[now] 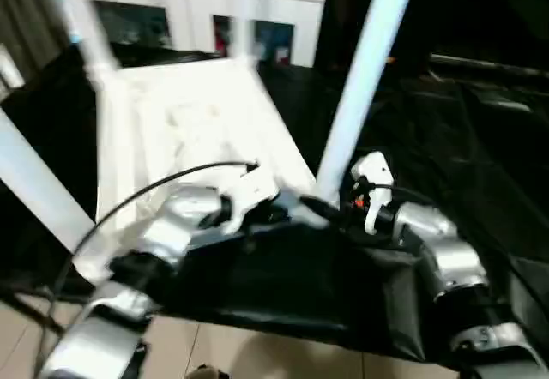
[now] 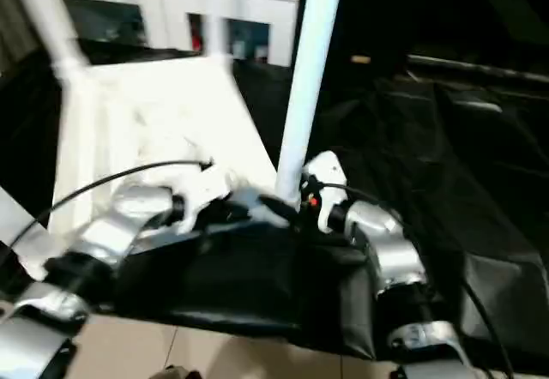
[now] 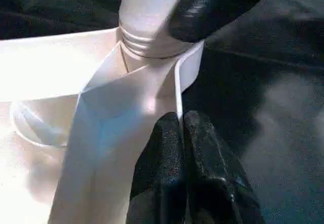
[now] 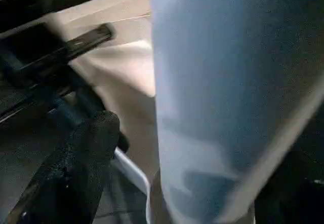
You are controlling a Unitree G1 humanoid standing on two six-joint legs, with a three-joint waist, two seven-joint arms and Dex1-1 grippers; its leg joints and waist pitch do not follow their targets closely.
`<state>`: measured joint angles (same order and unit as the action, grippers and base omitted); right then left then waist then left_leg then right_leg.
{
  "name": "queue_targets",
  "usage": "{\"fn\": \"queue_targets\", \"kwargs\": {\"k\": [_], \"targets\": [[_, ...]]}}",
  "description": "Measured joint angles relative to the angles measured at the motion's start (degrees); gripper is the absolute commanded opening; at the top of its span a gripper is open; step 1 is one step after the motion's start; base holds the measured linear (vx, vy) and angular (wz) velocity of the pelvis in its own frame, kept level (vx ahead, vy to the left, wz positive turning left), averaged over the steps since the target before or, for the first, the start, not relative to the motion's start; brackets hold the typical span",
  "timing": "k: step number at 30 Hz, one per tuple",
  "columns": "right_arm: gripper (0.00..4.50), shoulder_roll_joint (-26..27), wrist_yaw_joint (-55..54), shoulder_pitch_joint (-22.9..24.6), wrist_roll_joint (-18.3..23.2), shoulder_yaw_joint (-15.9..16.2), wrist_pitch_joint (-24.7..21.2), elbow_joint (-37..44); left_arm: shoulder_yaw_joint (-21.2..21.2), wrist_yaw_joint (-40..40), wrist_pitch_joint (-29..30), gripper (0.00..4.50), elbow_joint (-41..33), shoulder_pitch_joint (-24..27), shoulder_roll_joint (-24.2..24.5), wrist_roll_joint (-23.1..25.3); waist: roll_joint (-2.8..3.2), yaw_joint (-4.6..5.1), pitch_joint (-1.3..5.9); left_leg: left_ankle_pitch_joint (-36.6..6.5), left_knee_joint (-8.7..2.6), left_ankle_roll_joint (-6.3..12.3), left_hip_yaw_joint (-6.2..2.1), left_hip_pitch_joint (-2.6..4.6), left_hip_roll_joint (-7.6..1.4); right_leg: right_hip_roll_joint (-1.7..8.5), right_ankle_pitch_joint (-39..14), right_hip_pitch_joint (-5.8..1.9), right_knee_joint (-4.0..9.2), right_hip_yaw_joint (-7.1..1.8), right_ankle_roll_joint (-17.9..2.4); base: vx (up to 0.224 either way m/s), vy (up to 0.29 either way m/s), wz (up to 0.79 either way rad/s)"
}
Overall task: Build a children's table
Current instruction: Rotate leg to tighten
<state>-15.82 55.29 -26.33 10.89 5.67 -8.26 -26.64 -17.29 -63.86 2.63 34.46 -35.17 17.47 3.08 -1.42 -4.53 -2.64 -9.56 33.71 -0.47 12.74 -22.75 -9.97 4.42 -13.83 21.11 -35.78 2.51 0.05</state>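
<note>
So the tabletop (image 1: 197,130) is lying upside down on a surface draped in black cloth (image 1: 446,156), ribbed underside up, with its near corner right at the front edge where both arms are working. The leg (image 1: 364,70) in that near corner socket (image 3: 152,57) stands up and leans a bit to the right; its threaded end is sitting in the socket but a few thread rings are showing above the rim, so I'd guess it isn't screwed fully home. Other legs are up at the far-left corner (image 1: 86,27) and the near-left one (image 1: 39,186), and a fourth blurry one at the back. The left gripper (image 3: 182,133) is pinched closed on the thin rim of the tabletop just beside the socket, basically bracing it. The right gripper (image 4: 152,148) has its fingers spread around the base of the leg, one finger (image 4: 81,153) standing off it, so it doesn't look clamped on right now. Handling-wise this is light, stiff, smooth plastic, so the tube will be slippery; best to grab it low near the threads and keep the rim pinned so the whole top doesn't spin. White cabinet with glass doors (image 1: 197,10) sits behind.
</note>
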Motion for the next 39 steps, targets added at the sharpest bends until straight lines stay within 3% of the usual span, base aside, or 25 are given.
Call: {"fn": "queue_targets", "kwargs": {"k": [3, 11, 30, 32, 36, 39], "targets": [[3.87, -0.9, 2.8, 0.1, -0.1, 1.5, -0.2, 0.2, 0.0, -2.4, 0.9, 0.00, -1.2, 0.6, 1.2, -1.0, -0.01, -0.49, 0.00, 0.0, 0.01, 0.00, 0.03, 0.00, 0.00, 0.00, 0.0, 0.03, -0.03, -0.01, 0.0, 0.000, 0.000, 0.00], [3.87, -2.1, 4.8, 0.1, -0.4, 3.0, -0.1, 0.7, 0.1, -3.6, 1.0, 0.00, -1.2, 0.7, 1.6, -1.2, -0.09, -0.63, -0.01, 0.0, 0.00, -0.01, 0.04, 0.00, 0.00, 0.00, 0.0, 0.05, -0.05, -0.02, 0.0, 0.000, 0.000, 0.00], [2.32, -3.0, 3.6, -0.5, -3.3, 3.8, 2.9, -0.9, 0.1, -4.2, 1.2, 0.00, -1.5, 0.8, 2.1, -1.2, -0.16, -0.67, 0.01, 0.0, 0.03, -0.01, 0.03, 0.00, 0.00, 0.00, 0.0, 0.04, -0.07, -0.02, 0.0, 0.000, 0.000, 0.00], [2.74, -2.9, 3.4, -0.5, -3.7, 3.9, 3.9, -1.2, 0.1, -4.1, 1.2, 0.00, -1.5, 0.8, 2.1, -1.2, -0.18, -0.62, 0.02, 0.0, 0.04, -0.01, 0.03, 0.00, 0.00, 0.00, 0.0, 0.03, -0.08, -0.02, 0.0, 0.000, 0.000, 0.00], [2.88, -2.8, 2.7, -0.5, -3.7, 3.8, 3.8, -2.5, 0.1, -4.0, 1.3, 0.00, -1.5, 0.8, 2.0, -1.2, -0.18, -0.61, 0.02, 0.0, 0.12, -0.01, 0.03, 0.00, 0.00, 0.01, 0.0, 0.03, -0.14, -0.04, 0.0, 0.000, 0.000, 0.00], [3.26, -2.9, 2.7, -0.4, -3.8, 3.9, 3.8, -2.4, 0.1, -4.0, 1.3, 0.00, -1.5, 0.8, 2.0, -1.2, -0.19, -0.63, 0.02, 0.0, 0.11, -0.01, 0.03, 0.00, 0.00, 0.01, 0.0, 0.03, -0.13, -0.04, 0.0, 0.000, 0.000, 0.00]]}}
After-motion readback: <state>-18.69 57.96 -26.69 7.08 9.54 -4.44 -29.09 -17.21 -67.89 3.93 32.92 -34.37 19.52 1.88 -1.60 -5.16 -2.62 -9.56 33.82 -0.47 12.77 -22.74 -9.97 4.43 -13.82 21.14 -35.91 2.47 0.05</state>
